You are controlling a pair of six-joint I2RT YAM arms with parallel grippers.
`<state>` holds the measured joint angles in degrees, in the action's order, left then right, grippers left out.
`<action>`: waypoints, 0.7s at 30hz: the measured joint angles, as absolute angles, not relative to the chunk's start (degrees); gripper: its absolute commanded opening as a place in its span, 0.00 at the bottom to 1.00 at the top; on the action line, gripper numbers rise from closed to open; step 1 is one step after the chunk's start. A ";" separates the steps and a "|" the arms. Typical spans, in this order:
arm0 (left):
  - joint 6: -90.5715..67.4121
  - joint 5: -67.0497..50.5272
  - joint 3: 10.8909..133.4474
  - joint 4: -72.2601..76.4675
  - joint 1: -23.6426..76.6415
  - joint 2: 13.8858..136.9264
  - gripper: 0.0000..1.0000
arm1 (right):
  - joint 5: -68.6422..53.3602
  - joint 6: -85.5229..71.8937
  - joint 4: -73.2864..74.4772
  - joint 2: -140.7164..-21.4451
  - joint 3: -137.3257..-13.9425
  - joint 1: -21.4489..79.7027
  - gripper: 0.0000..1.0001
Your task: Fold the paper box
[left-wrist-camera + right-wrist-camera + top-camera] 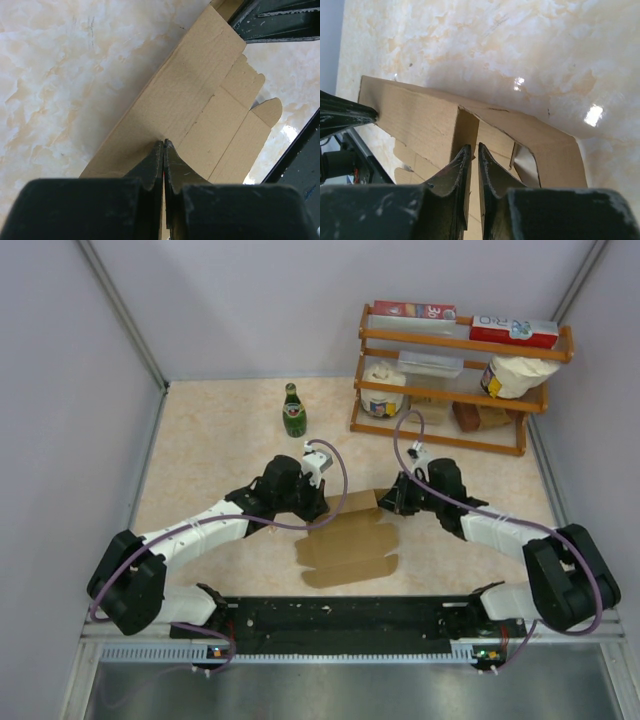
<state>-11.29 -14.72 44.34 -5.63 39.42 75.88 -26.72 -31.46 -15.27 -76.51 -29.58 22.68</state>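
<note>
The paper box (pixel 348 542) lay on the tabletop (pixel 210 455), near its front edge and between the two arms. The left fingers (pixel 155 165) met the box's left far end, and the right fingers (pixel 460 167) straddled an upright flap at its right far end. Behind the left arm stood a bottle (pixel 293 410). To the bottle's right, at the back right corner, stood a rack (pixel 455 380) with cartons (pixel 470 322) on its top shelf.

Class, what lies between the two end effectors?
The paper box: its raised far panel runs from the left end effector to the right end effector, clearest in the top view.
</note>
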 measured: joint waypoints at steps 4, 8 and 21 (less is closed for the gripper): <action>-11.49 -14.74 44.29 -5.61 39.42 75.88 0.00 | -24.47 -29.17 -8.49 -73.10 -30.00 22.61 0.22; -11.68 -14.76 44.05 -5.58 39.44 75.88 0.00 | -19.31 -25.43 0.75 -66.17 -33.30 22.59 0.29; -11.81 -14.76 43.68 -5.61 39.48 75.09 0.00 | -6.72 -16.01 23.09 -63.35 -47.29 22.39 0.49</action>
<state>-11.81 -14.76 43.68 -5.61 39.48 75.09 -6.72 -16.01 23.09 -63.35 -47.29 22.39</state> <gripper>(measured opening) 0.009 0.480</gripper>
